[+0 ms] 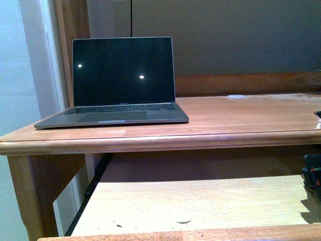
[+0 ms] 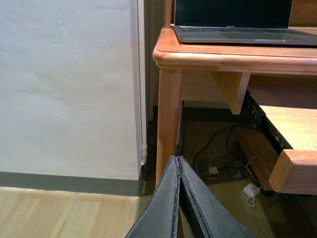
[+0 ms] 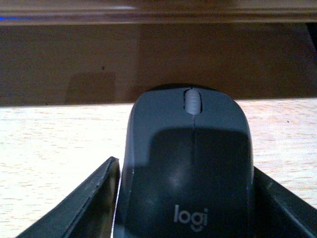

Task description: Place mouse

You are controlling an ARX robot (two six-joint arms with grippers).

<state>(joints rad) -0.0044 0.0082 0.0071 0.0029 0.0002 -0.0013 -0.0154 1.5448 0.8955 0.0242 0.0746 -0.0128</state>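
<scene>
The mouse [image 3: 190, 163], dark grey with a pale scroll wheel and a "logi" mark, fills the right wrist view. My right gripper [image 3: 185, 167] is shut on it, one black finger [image 3: 91, 196] against each side. It is just above the light wooden pull-out shelf [image 3: 54, 139], under the desk top. In the front view only a dark piece of the right arm [image 1: 312, 175] shows at the right edge above that shelf [image 1: 200, 201]; the mouse is not visible there. My left gripper [image 2: 178, 159] is shut on nothing, low beside the desk leg [image 2: 168, 114].
An open laptop [image 1: 120, 80] with a dark screen stands on the left of the desk top [image 1: 241, 113]. A small white disc [image 1: 236, 96] lies further back. Under the desk, cables and a white adapter [image 2: 250, 190] lie on the floor. A wall [image 2: 64, 84] stands left of the desk.
</scene>
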